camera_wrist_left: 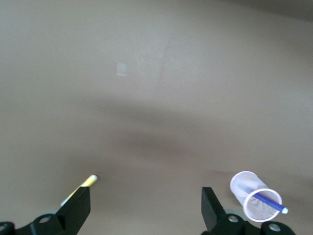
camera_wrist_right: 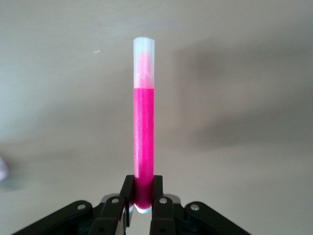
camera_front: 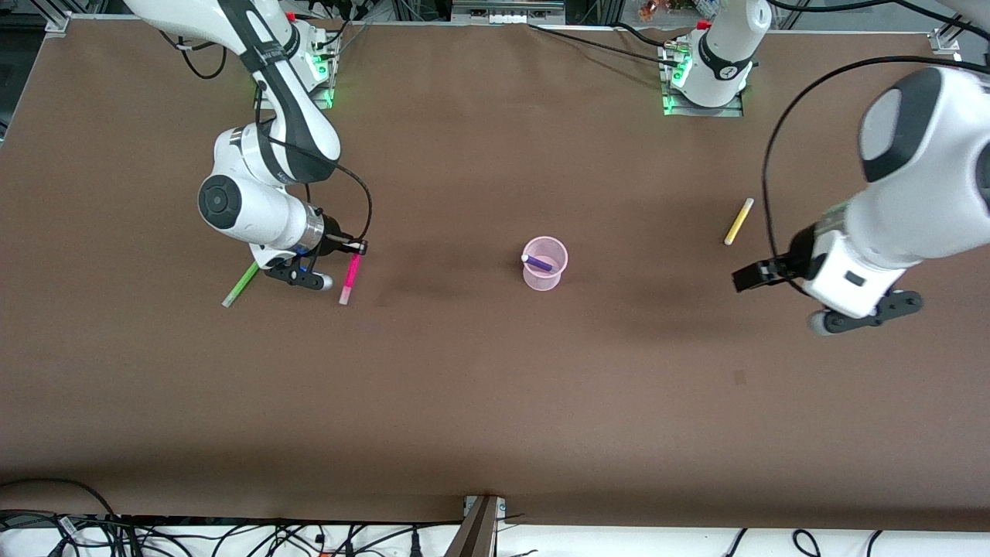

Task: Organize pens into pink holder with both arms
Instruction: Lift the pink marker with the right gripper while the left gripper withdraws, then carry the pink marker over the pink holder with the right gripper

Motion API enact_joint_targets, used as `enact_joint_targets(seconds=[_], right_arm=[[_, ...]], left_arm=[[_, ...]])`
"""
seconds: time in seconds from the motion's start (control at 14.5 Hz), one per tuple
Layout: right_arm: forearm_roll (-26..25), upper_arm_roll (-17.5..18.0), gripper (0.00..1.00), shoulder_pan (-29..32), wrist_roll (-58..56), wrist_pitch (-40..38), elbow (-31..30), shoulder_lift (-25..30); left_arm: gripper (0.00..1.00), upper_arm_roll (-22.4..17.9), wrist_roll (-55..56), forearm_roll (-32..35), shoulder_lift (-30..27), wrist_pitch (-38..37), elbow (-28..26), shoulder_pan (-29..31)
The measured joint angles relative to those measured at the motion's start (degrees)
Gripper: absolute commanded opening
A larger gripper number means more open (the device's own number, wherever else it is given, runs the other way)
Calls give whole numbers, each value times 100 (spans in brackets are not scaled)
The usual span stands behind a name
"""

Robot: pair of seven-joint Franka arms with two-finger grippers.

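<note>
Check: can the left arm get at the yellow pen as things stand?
Probably yes. The left gripper is open and empty, up over bare table beside the yellow pen, which lies alone with nothing on or against it. The right gripper is busy, shut on the pink pen.

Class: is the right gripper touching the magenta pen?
Touching. The right wrist view shows the right gripper's fingers closed against the magenta pen's end.

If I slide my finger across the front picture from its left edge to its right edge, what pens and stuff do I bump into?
Green pen → pink pen pinched in the right claw → pink holder with the purple pen inside → yellow pen → open left claw.
</note>
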State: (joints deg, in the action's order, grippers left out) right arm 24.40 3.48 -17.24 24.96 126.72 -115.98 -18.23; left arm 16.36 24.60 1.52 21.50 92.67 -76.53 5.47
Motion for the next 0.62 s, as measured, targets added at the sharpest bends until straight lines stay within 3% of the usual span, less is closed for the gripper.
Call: enact_joint_targets(seconds=[0.34, 0.62], right_arm=[[1775, 304, 0, -87, 1128, -496, 642, -25], [3142, 400, 0, -485, 2204, -481, 1205, -130]], left_arm=[[100, 6, -741, 291, -79, 2, -38, 182], [100, 11, -1029, 305, -535, 498, -571, 469]])
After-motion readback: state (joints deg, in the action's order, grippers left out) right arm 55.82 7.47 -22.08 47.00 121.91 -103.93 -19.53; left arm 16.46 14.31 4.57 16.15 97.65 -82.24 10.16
